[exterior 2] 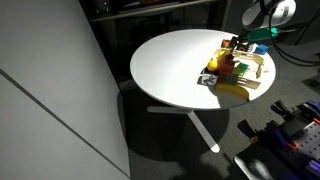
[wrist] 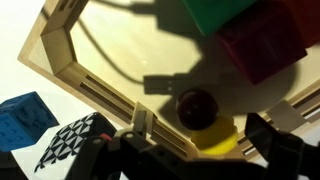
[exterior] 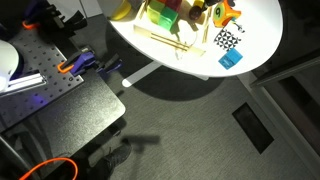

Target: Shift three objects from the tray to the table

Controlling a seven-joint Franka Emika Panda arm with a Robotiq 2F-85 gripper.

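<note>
In the wrist view the pale wooden tray (wrist: 70, 62) holds a green block (wrist: 215, 12), a dark red block (wrist: 265, 45), a dark ball (wrist: 197, 105) and a yellowish piece (wrist: 215, 135). My gripper (wrist: 200, 137) is open. It hangs just above the tray, with its fingers on either side of the yellowish piece and nothing held. In an exterior view the gripper (exterior 2: 237, 48) hovers over the tray (exterior 2: 262, 82) on the round white table (exterior 2: 170, 65). The tray (exterior: 160, 42) and its bright toys also show on the table (exterior: 262, 25) from above.
A blue cube (wrist: 25, 120) and a black-and-white checkered piece (wrist: 68, 148) lie on the table just outside the tray's rim. A dark perforated bench (exterior: 60, 95) with clutter and an orange cable (exterior: 50, 168) stands beside the table.
</note>
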